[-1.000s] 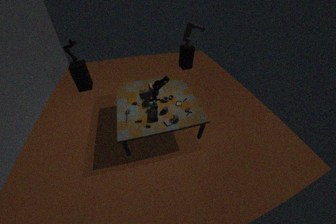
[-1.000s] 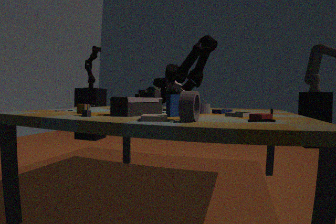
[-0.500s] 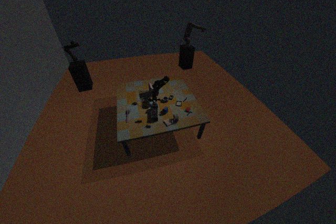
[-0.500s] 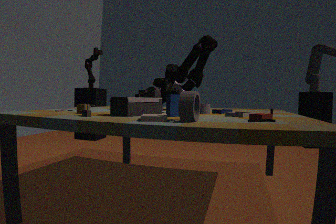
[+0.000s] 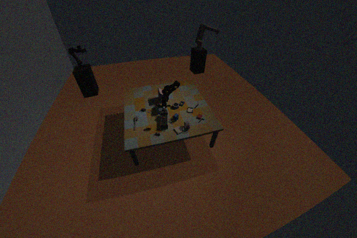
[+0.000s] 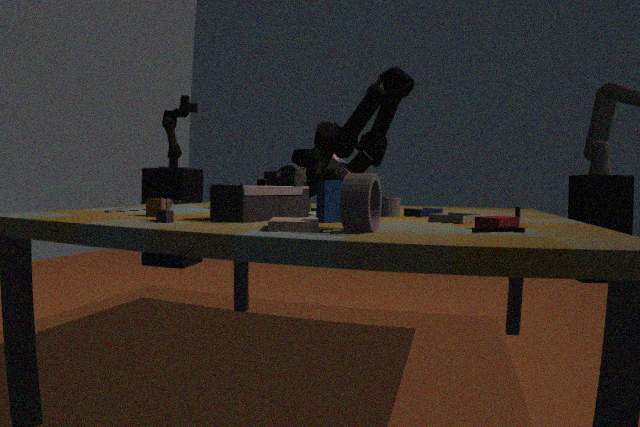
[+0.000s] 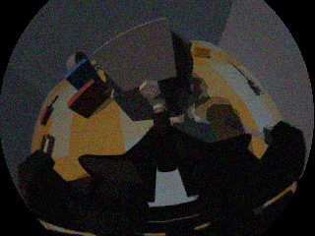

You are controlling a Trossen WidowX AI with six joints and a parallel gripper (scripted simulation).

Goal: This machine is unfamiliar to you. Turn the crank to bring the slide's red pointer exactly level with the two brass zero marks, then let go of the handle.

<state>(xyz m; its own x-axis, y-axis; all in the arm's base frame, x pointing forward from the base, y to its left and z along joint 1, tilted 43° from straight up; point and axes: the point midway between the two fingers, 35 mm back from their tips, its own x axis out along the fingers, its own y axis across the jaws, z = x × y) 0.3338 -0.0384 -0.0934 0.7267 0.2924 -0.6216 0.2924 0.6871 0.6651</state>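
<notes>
The machine is a dark grey box-shaped body, on the table in front of the arm. My gripper is at its near side in the wrist view, shut on what looks like the dark upright crank handle. Pale round fittings show just beyond the fingertips. In the exterior view the gripper is hidden behind the objects on the table. The red pointer and the two brass zero marks cannot be made out in these dark, grainy frames.
A blue block and an upright grey ring stand beside the machine. A red block lies farther right on the table. Small yellow and grey blocks lie left. Two other arms stand on pedestals beyond the table.
</notes>
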